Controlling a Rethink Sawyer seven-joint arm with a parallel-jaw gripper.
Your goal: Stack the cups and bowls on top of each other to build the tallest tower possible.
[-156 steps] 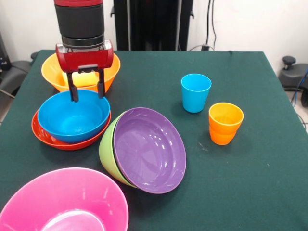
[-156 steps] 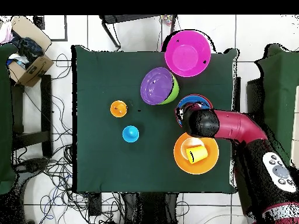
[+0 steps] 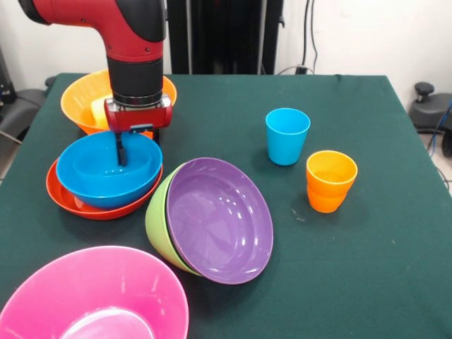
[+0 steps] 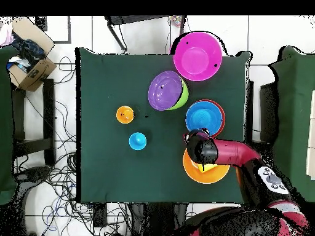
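The table (image 3: 367, 282), draped in dark green cloth, carries everything. Over its far left part in the front view, the red and black arm (image 3: 134, 42) comes down, and its gripper (image 3: 135, 147) straddles the far rim of a bowl: one of the fingers (image 3: 121, 150) reaches down inside the bowl, the other is behind the rim, so they are around that wall, still open and not pinching it.

Biggest of the things is the glossy pink plastic bowl (image 3: 92, 296) at the near left corner, cut by the picture's edge. Next, the large orange plastic bowl (image 3: 81, 106) sits at the far left corner, partly behind the arm, with something pale yellow (image 3: 101, 109) lying inside it. Near the table's middle, a purple plastic bowl (image 3: 219, 219) rests nested in a green plastic bowl (image 3: 157, 219), both tipped on their side with the opening facing right.

The blue plastic bowl (image 3: 106, 173) that the gripper is on sits nested in a shallow red-orange plastic bowl (image 3: 70, 201), by the left edge, just in front of the orange bowl.

Toward the right, the blue plastic cup (image 3: 287, 135) stands upright; near it, closer to the right edge, the orange plastic cups (image 3: 331, 181) stand nested.
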